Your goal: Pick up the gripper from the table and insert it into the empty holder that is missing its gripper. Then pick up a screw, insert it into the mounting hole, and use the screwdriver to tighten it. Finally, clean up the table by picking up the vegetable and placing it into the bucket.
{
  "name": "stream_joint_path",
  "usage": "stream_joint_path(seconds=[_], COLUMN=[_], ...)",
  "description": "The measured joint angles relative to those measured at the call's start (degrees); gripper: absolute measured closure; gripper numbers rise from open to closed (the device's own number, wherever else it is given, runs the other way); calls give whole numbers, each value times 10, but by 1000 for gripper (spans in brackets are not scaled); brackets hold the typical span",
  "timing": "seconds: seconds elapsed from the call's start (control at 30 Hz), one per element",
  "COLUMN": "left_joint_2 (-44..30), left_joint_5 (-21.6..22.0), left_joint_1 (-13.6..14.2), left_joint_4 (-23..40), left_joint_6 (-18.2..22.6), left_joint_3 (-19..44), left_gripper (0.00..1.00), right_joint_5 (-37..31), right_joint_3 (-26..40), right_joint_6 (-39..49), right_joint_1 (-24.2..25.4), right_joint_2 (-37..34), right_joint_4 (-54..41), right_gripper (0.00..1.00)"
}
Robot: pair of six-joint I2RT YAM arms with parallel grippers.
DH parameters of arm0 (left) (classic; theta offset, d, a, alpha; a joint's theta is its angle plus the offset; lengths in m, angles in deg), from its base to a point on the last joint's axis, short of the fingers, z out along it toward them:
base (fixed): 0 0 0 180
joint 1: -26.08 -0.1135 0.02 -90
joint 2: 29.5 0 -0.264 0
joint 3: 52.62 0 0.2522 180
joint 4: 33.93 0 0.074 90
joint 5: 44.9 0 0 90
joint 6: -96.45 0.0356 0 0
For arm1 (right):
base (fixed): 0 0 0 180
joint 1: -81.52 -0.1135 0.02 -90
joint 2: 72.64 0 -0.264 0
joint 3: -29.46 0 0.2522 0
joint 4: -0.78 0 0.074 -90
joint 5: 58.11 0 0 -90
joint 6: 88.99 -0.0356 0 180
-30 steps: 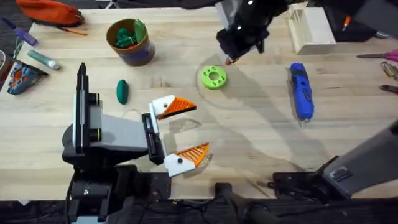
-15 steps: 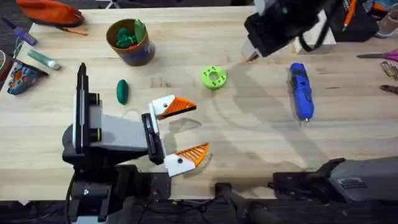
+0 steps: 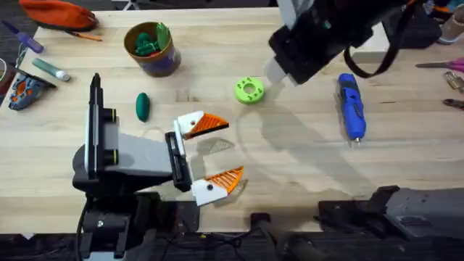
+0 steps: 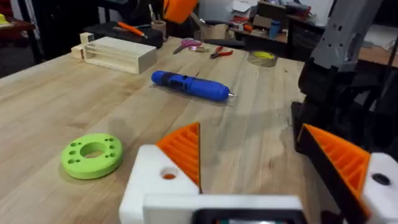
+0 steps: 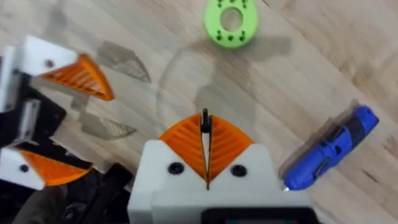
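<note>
Holding a screw (image 5: 204, 122) pinched upright between its closed orange pads, the right gripper (image 5: 206, 149) hangs above the table, presumably to carry it to the mounting hole. Below and ahead of it lies the lime-green disc (image 5: 232, 22), and off to one side the screwdriver (image 5: 329, 149) waits untouched. Farther off, the left gripper (image 3: 212, 154) rests with its fingers spread, both holders already fitted with orange. Beyond it, the vegetable (image 3: 143, 106) lies near the bucket (image 3: 152, 48), not yet cleared.
</note>
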Motion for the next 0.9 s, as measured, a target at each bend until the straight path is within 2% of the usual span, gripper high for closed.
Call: stream_joint_path(seconds=[0.27, 0.7, 0.9], left_joint_2=[0, 0, 0], left_joint_5=[0, 0, 0], left_joint_1=[0, 0, 0], left_joint_4=[0, 0, 0], left_joint_6=[0, 0, 0], left_joint_3=[0, 0, 0], left_gripper=[15, 16, 15], right_joint_5=[-4, -25, -26], right_joint_3=[102, 307, 339], right_joint_6=[0, 20, 50], right_joint_1=[-64, -136, -169], right_joint_2=[-18, -171, -215], right_joint_4=[-33, -151, -155], right_gripper=[995, 995, 995])
